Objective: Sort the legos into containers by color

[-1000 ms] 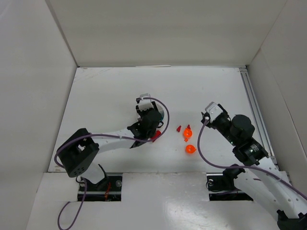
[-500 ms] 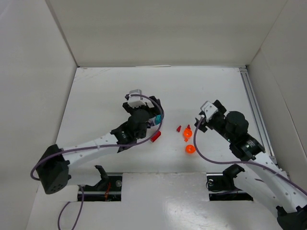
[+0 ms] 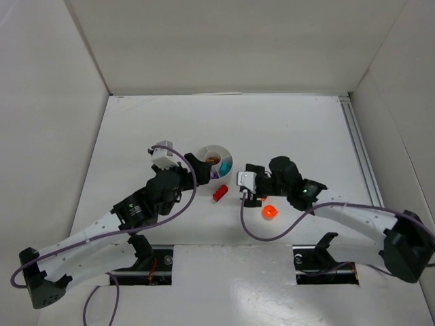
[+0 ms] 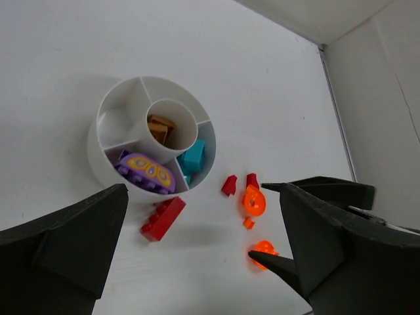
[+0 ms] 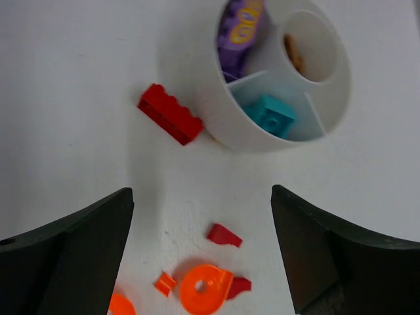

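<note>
The white dish (image 3: 206, 149) of wedge containers holds a purple lego (image 4: 146, 172), a teal lego (image 4: 192, 157) and a brown lego (image 4: 159, 128) in the central cup. A red brick (image 4: 163, 218) lies against the dish wall (image 5: 223, 125). Two small red pieces (image 5: 224, 235), an orange ring (image 5: 205, 289), an orange chip (image 5: 164, 283) and an orange round piece (image 3: 270, 212) lie loose on the table. My left gripper (image 3: 202, 170) hangs open just left of the dish, holding nothing. My right gripper (image 5: 202, 197) is open above the small red and orange pieces, which it hides from above.
White walls box in the table on the left, back and right. A metal rail (image 3: 359, 153) runs along the right side. Purple cables (image 3: 255, 231) loop off both arms. The right arm lies low across the front right.
The left arm drew back to the left and uncovered the dish, its jaws now wide. The right arm swung left and down over the loose orange and red pieces, jaws opened wide and now closing.
</note>
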`<state>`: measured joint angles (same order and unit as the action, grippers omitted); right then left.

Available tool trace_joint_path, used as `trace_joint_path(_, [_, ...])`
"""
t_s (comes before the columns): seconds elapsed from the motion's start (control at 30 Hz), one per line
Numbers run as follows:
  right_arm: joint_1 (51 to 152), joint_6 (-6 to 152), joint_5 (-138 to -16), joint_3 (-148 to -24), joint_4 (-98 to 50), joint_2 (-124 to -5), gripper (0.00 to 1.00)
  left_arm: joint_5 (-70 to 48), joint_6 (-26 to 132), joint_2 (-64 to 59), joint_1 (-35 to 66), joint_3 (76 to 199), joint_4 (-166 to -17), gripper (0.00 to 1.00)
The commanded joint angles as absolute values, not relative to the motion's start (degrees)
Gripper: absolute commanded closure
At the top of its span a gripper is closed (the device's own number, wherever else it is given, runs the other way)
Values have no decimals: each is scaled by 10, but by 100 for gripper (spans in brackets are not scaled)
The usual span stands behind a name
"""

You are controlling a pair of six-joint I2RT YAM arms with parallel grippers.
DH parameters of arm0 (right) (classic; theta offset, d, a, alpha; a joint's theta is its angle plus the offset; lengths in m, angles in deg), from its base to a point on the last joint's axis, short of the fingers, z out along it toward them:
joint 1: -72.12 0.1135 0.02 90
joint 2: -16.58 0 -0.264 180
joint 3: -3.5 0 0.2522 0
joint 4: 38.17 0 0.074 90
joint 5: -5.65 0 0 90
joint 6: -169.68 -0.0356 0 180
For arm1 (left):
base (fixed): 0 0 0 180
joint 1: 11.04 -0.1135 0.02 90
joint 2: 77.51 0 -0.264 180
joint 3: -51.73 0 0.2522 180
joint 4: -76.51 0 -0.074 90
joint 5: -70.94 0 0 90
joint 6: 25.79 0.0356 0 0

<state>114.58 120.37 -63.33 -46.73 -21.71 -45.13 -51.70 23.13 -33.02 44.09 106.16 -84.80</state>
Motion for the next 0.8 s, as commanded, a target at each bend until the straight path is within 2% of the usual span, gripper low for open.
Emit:
trace_joint_path(0.0, [1166, 1284, -527, -497, -276, -527, 12, -488, 158, -374, 442, 1050, -735, 0])
trace_joint_path(0.17, [1223, 1325, -558, -533, -282, -621, 12, -495, 113, -438, 442, 1039, -673, 0])
trace_joint_path(0.4, [1234, 1352, -585, -597, -242, -715, 17, -507, 108, -479, 442, 1034, -647, 0])
trace_joint_path(0.67, [1256, 1373, -646, -634, -191, -768, 25, -527, 102, -484, 442, 1028, -620, 0])
trace_joint_path(0.77, [1263, 1373, -669, -640, -190, -782, 25, -532, 102, -489, 442, 1028, -614, 0])
